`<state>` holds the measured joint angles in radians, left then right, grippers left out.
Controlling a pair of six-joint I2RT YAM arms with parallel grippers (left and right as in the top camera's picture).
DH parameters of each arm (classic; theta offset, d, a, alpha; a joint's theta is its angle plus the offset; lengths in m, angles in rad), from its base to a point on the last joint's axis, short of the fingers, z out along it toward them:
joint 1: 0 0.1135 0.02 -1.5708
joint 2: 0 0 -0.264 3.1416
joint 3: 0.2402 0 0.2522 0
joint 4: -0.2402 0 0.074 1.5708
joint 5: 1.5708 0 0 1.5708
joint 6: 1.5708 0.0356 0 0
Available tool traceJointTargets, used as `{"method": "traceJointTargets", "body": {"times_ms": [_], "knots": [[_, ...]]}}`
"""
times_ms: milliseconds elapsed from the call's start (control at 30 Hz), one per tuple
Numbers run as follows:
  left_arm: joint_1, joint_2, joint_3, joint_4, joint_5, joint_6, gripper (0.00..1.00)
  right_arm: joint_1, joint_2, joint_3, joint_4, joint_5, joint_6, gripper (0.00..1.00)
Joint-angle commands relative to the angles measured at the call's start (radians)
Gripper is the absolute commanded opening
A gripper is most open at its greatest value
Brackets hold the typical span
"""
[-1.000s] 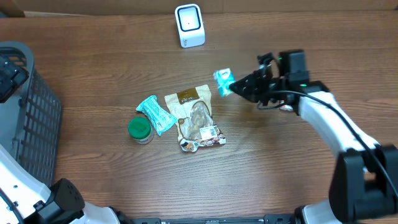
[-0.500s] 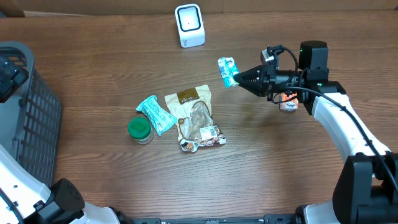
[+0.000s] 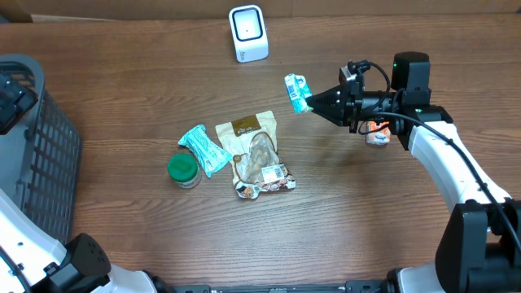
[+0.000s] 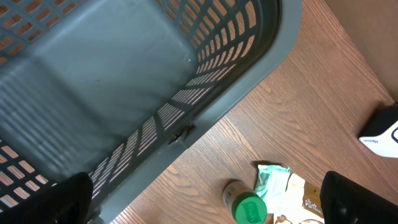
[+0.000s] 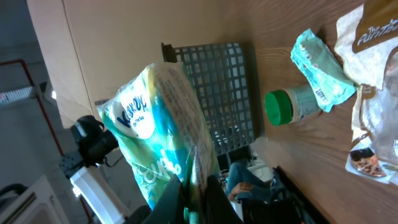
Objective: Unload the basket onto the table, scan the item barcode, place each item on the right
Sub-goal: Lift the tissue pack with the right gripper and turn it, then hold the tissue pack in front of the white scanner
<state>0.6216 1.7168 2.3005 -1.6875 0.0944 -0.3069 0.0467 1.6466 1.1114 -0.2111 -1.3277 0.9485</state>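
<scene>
Desk: Grip first. What has your right gripper point(image 3: 313, 103) got?

Floor: Its jaws are clenched on one end of a teal tissue pack point(image 3: 296, 92), leaving the broad faces bare for reading. You hold it clear of the worktop point(image 3: 391, 228), toward the far edge and right of centre. It looks aimed at the white scanner point(image 3: 248, 32) standing mid far edge, well apart from it.

Desk: Barcode visible?

Floor: Cannot tell; no view shows it.

Desk: Your other arm?

Floor: Your left gripper point(image 4: 205, 180) hangs released, fingers wide, over the grey basket point(image 3: 49, 155) at the left edge, probably where scanned goods go. A green-lidded jar point(image 3: 183, 170), teal wrapper point(image 3: 203, 149) and snack pouch point(image 3: 256, 155) lie bunched mid-worktop, presumably queued.
</scene>
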Motion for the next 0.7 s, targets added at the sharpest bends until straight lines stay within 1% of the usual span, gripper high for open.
{"method": "traceJointTargets", "body": {"times_ms": [0,133,200,300,333,433,533,633,667], "knots": [[-0.007,-0.002,-0.001,-0.002,0.006,0.015,1.00,0.017,-0.010,0.014,-0.016,0.003,-0.106,0.04],[-0.007,-0.002,-0.001,-0.002,0.006,0.015,0.99,0.063,-0.010,0.014,-0.096,0.113,-0.209,0.04],[-0.007,-0.002,-0.001,-0.002,0.006,0.015,0.99,0.091,-0.010,0.014,-0.177,0.222,-0.275,0.04],[-0.007,-0.002,-0.001,-0.002,0.006,0.015,0.99,0.142,-0.010,0.014,-0.299,0.467,-0.375,0.04],[-0.007,-0.002,-0.001,-0.002,0.006,0.015,1.00,0.159,-0.010,0.014,-0.327,0.544,-0.393,0.04],[-0.007,-0.002,-0.001,-0.002,0.006,0.015,1.00,0.205,-0.010,0.021,-0.377,0.682,-0.435,0.04],[-0.007,-0.002,-0.001,-0.002,0.006,0.015,1.00,0.232,-0.010,0.067,-0.436,0.779,-0.462,0.04],[-0.007,-0.002,-0.001,-0.002,0.006,0.015,1.00,0.259,-0.010,0.164,-0.533,0.906,-0.487,0.04],[-0.007,-0.002,-0.001,-0.002,0.006,0.015,1.00,0.272,-0.010,0.217,-0.582,0.977,-0.491,0.04]]}}
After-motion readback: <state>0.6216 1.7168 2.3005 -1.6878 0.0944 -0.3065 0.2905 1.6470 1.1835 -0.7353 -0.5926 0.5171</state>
